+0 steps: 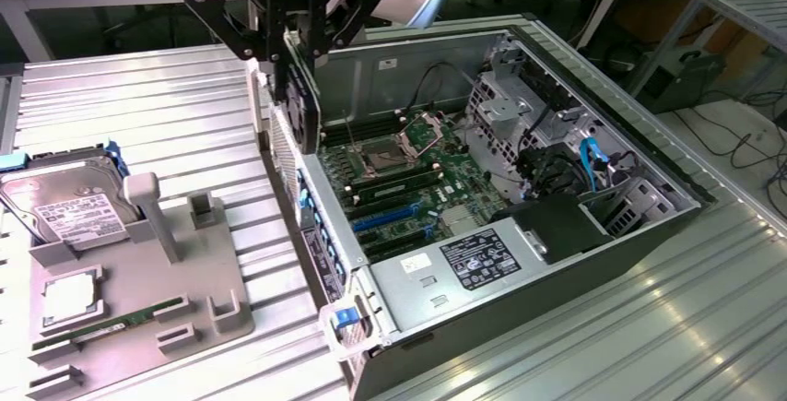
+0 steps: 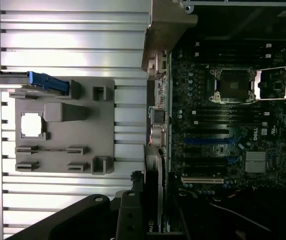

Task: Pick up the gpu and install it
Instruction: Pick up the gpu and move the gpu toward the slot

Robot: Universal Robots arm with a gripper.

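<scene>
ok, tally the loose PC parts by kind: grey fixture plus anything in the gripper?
GPU: 1, held by the gripper above the open PC case
hard drive: 1, on the grey fixture
CPU: 1, on the fixture
RAM stick: 1, on the fixture
Total: 4

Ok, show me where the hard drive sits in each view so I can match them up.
Exterior view: the hard drive is at the exterior view's left edge, propped in the gray holder, label showing.
Wrist view: the hard drive is edge-on, blue rail beside it, at one end of that holder.
Shared landmark: the gray holder.
</scene>
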